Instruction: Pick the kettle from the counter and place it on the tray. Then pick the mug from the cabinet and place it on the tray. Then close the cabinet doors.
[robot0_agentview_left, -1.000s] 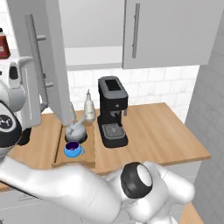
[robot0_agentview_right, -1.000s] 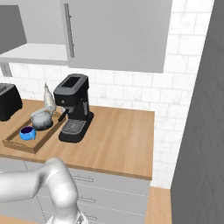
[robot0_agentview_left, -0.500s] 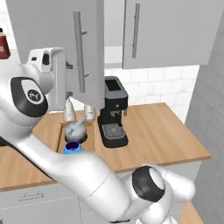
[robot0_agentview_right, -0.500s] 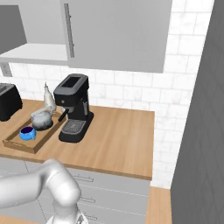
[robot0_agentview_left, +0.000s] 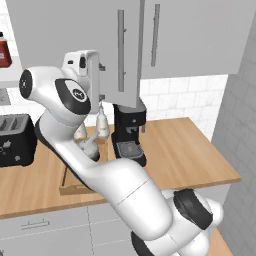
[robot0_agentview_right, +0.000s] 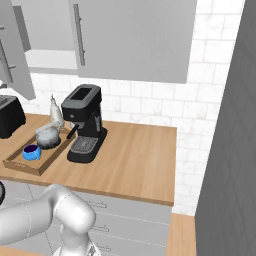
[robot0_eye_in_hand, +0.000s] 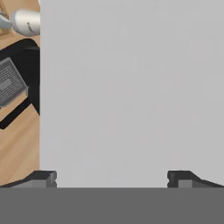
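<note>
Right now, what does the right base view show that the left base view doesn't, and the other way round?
The right base view alone shows the blue mug sitting on the tray beside the kettle. The left base view alone shows the gripper, jaws open, up against the cabinet door it is closing, and a red jar on the shelf at the far left. Both show the tray, kettle, black coffee machine, toaster, pale bottle and wooden counter.

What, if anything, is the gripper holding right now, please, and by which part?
Nothing is held: the gripper stands open, its fingertips spread wide, facing the flat grey cabinet door.
</note>
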